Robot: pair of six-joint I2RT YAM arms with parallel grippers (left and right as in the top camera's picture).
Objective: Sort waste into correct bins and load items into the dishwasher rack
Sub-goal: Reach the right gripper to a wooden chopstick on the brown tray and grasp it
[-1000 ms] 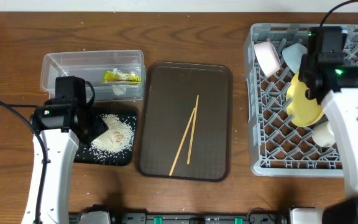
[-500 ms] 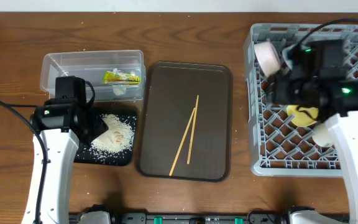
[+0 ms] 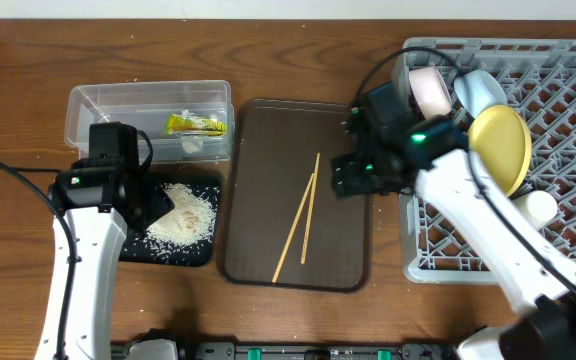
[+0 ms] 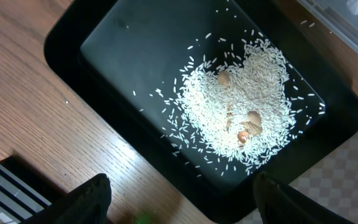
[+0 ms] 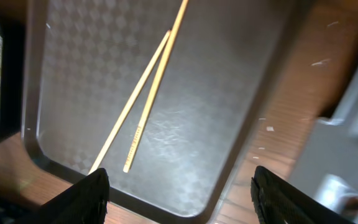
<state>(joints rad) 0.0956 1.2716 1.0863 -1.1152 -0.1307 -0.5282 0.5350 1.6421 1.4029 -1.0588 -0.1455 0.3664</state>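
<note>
Over the brown serving tray (image 5: 229,93), the right gripper (image 5: 180,198) is being held spread and empty.
Chopsticks (image 5: 156,81) are being shown lying on that tray beyond: light, stiff, thin, probably slippery; a mid-length pinch across both is being advised.

From above, the left arm (image 3: 93,195) covers the top left corner of the black tray (image 3: 183,255), and the right arm (image 3: 478,215) hides part of the rack (image 3: 568,100), which runs off the right edge. In the right wrist view one chopstick runs off the top, and the rack is a grey blur
</note>
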